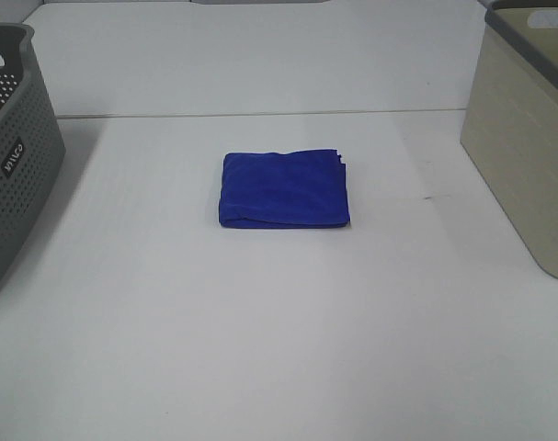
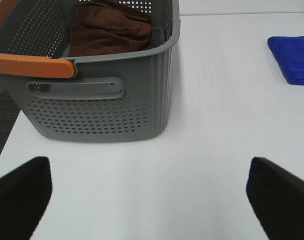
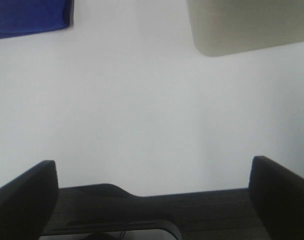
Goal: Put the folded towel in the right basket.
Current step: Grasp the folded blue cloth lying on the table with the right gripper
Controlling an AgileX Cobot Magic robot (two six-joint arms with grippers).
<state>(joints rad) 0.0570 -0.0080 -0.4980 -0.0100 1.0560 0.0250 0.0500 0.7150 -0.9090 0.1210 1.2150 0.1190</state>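
A folded blue towel point(image 1: 283, 189) lies flat in the middle of the white table. It also shows in the left wrist view point(image 2: 294, 58) and in the right wrist view point(image 3: 31, 17). The right basket point(image 1: 527, 138) is beige with a grey rim and stands at the table's right edge; its corner shows in the right wrist view point(image 3: 247, 25). Neither gripper shows in the exterior high view. My left gripper point(image 2: 149, 197) is open and empty, well short of the towel. My right gripper point(image 3: 154, 192) is open and empty near the table's front edge.
A grey perforated basket point(image 1: 12, 156) stands at the left edge. In the left wrist view this grey basket point(image 2: 99, 107) holds a brown cloth point(image 2: 109, 27) and has an orange handle point(image 2: 31, 65). A seam point(image 1: 260, 114) crosses the table behind the towel.
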